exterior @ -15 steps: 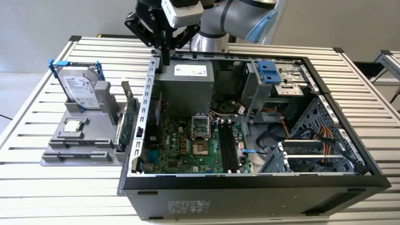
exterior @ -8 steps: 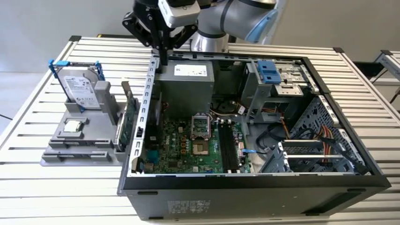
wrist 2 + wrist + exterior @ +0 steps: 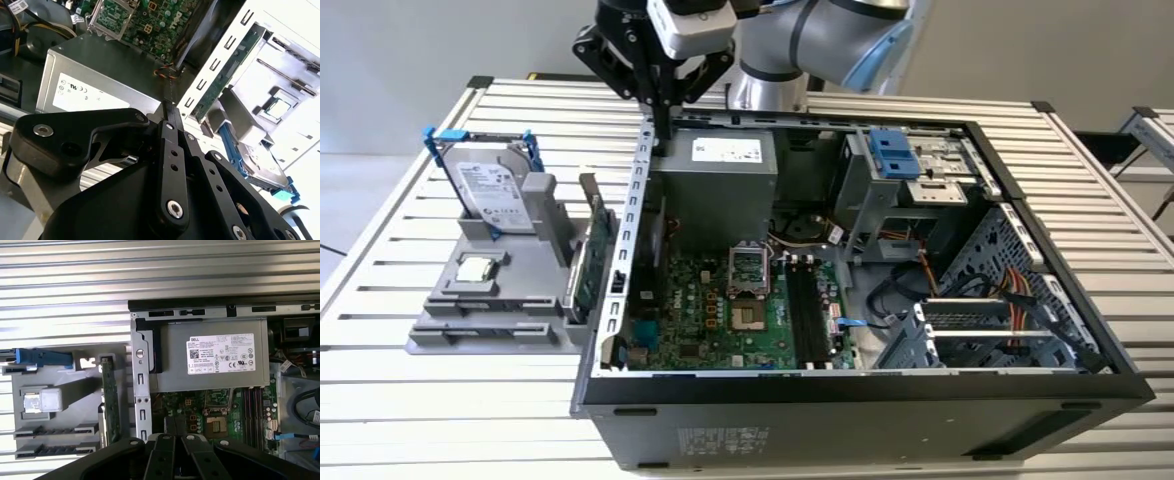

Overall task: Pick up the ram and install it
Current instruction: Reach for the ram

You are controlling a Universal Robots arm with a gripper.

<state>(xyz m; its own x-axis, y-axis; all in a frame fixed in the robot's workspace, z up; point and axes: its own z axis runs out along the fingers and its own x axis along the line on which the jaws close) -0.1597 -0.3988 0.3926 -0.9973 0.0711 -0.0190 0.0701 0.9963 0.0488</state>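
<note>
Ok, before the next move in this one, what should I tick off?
1. Claw shut: ok.
2. Ram in claw: not ok.
3. Claw over the memory slots: not ok; it hangs by the power supply, at the edge of the case.
4. Board exposed in the open case: ok.
5. Memory slots empty: cannot tell.
6. Drive and green card in the holder, apart from claw: ok.
</note>
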